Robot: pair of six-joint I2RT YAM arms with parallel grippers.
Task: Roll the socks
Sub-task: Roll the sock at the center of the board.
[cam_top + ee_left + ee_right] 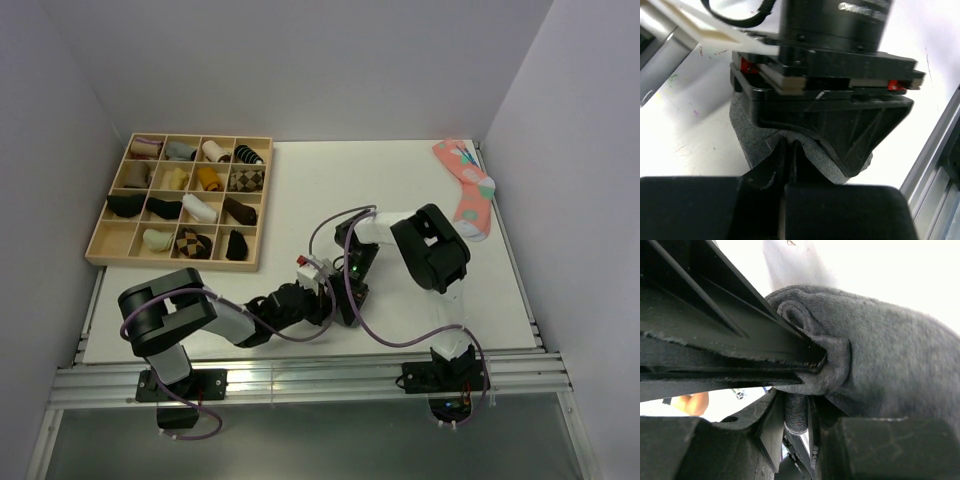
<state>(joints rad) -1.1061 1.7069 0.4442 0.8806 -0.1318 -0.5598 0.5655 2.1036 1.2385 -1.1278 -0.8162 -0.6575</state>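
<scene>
Where my two arms meet near the front of the counter (400, 190), the grey socks (890, 365) sit bunched as one thick bundle, its coiled end facing the right wrist camera; from above the claws hide it, so I cannot tell its long axis. My left claw (786, 155) is pinched tight on a fold of the knit, and my right claw (797, 415) grips a narrow tuck of it. Far left, the wooden tray (266, 205) holds black, tan, white and checked sock rolls (195, 243) in its compartments; a pink dotted sock (468, 190) lies at the far right corner
</scene>
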